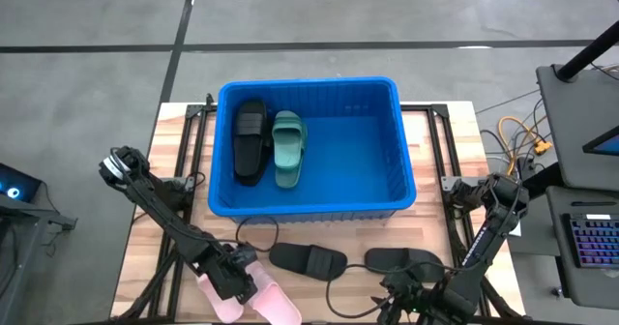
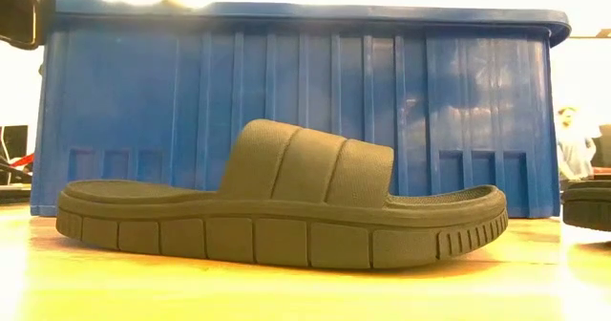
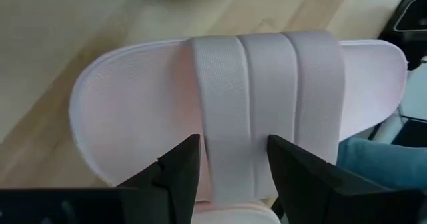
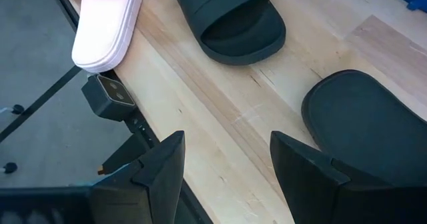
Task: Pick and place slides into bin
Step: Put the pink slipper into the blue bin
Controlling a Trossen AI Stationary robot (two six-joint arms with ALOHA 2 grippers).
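Observation:
The blue bin [image 1: 406, 141] stands at the table's middle, with a black slide [image 1: 250, 139] and a green slide [image 1: 288, 149] lying inside. Two pink slides [image 1: 253, 301] lie at the near left edge. My left gripper [image 1: 232, 272] is open just above one of them [image 3: 133, 111], its fingertips over the strap [image 3: 267, 84]; whether they touch it I cannot tell. Two black slides [image 1: 308, 260] [image 1: 401, 259] lie sole down before the bin. My right gripper [image 4: 227, 157] is open and empty at the near edge, beside the right black slide [image 4: 367, 131].
In the low view one dark slide [image 2: 286, 206] lies right in front of the bin's ribbed wall [image 2: 458, 101]. Dark cables run over the table near the black slides [image 1: 261, 243]. The table's near edge [image 4: 167, 144] lies under my right gripper. A keyboard [image 1: 595, 243] sits off the table's right.

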